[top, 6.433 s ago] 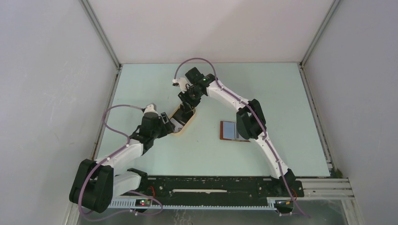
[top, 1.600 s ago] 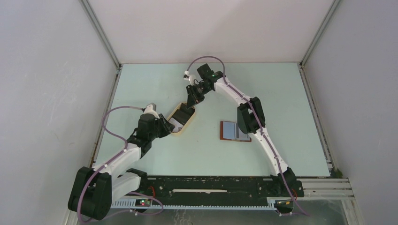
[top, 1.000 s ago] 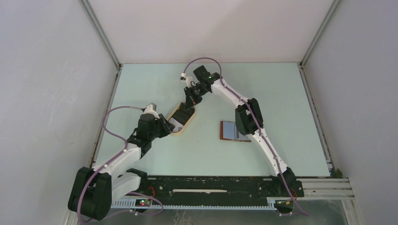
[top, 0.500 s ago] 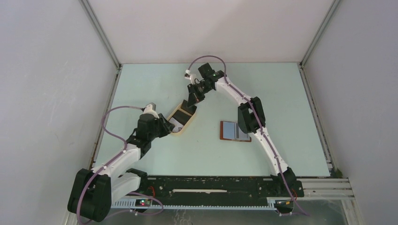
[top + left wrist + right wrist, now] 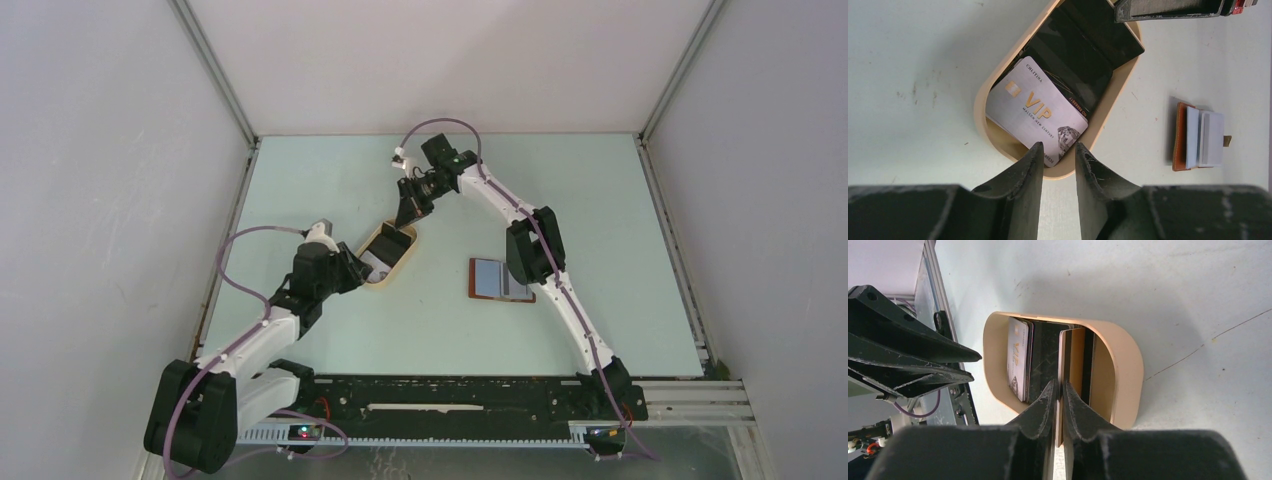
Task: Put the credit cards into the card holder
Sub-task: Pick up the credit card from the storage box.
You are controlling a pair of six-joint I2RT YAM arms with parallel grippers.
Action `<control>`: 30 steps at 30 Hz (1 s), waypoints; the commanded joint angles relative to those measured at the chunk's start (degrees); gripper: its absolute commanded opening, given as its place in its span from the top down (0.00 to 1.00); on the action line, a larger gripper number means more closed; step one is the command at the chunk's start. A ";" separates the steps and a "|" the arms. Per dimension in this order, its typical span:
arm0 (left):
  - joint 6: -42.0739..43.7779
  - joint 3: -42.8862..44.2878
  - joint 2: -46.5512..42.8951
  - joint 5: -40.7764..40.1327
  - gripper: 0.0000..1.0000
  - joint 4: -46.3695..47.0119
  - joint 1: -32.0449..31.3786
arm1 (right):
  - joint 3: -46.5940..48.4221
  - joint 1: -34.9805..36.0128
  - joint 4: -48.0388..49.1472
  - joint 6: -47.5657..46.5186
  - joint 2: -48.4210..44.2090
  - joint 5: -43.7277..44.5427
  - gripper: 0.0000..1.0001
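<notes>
Beige tray [image 5: 1125,370] walls flank the card [image 5: 1063,357] right jaws pinch; left jaws narrow, empty.

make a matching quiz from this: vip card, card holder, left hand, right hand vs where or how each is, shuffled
1 VIP card
2 card holder
3 left hand
4 right hand

a unfolded on the table
b pinching a card on edge in the tray
c open, empty
d face up in the tray

Pairs: 1-d, 2-a, 3-c, 4-b
</notes>
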 commanded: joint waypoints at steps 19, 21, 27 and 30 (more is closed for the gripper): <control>0.10 1.24 -2.68 0.92 0.65 0.33 0.45 | 2.60 2.78 -2.91 -5.15 0.60 7.01 0.65; 0.10 1.15 -2.79 1.03 0.65 0.33 0.45 | 2.67 3.00 -3.02 -5.26 0.81 6.72 0.65; 0.43 0.87 -2.70 0.77 0.65 0.33 0.45 | 2.45 3.62 -2.99 -4.83 0.85 5.71 0.76; 0.54 0.67 -2.88 0.89 0.65 0.33 0.45 | 0.96 3.31 -1.87 -3.41 -0.02 5.62 0.85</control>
